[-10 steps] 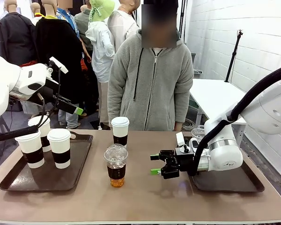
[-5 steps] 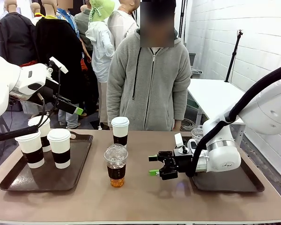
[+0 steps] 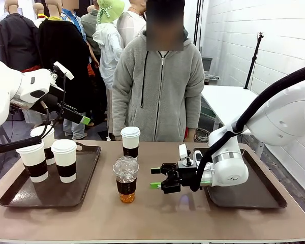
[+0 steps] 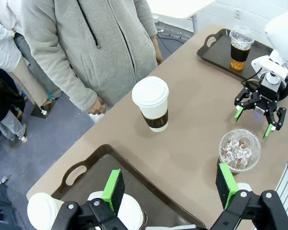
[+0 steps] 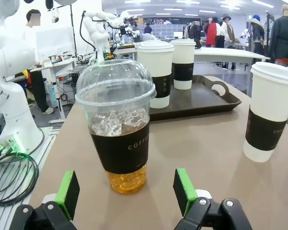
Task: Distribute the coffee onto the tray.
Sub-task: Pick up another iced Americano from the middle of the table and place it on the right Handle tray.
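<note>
Right jaws gape empty just beside the dome-lidded cup [image 3: 126, 178] on the tabletop [image 3: 157, 216], a white cup [image 3: 130, 142] standing close behind it, while left jaws hang released above the tray [image 3: 51, 193] with three white cups [image 3: 64, 160]

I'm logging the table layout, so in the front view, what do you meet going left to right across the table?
Left tray holding three white lidded cups → clear dome-lidded cup → right hand, open → right tray.
</note>
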Motion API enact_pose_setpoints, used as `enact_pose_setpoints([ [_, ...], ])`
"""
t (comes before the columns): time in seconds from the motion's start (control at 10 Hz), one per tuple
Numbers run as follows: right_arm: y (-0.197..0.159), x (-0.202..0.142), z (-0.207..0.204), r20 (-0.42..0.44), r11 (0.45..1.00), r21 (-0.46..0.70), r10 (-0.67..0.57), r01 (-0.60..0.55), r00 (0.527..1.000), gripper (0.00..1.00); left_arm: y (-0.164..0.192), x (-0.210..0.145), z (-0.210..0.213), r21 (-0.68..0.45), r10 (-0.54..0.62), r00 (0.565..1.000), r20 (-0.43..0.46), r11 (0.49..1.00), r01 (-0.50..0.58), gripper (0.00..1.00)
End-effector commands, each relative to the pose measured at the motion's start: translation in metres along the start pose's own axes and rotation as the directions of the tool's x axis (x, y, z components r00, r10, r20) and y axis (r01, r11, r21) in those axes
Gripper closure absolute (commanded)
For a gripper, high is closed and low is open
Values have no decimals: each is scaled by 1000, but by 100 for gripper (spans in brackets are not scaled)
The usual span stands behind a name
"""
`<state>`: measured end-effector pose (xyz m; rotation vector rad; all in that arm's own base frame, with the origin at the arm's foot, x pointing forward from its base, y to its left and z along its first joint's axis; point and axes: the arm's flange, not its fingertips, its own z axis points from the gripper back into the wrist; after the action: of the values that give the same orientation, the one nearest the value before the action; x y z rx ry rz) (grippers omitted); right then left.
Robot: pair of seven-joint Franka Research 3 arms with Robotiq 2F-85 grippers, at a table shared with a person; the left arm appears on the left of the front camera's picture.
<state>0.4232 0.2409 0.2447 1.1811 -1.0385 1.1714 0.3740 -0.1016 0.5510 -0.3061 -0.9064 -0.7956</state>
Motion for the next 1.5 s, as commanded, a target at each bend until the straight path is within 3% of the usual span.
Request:
enact_pose_setpoints([
  [0.0, -7, -2, -18, -15, 1000, -30, 2, -2, 1000, 0, 1, -1, 0, 3, 4, 1000, -1, 1000, -4, 0],
  [0.7, -20, -3, -54, -37, 999, -35, 25, -26, 999, 0, 1, -1, 0, 3, 4, 1000, -1, 1000, -4, 0],
  [1.4, -24, 1, -76, -48, 999, 42, 21, -19, 999, 0, 1, -1, 0, 3, 4, 1000, -1, 1000, -4, 0],
])
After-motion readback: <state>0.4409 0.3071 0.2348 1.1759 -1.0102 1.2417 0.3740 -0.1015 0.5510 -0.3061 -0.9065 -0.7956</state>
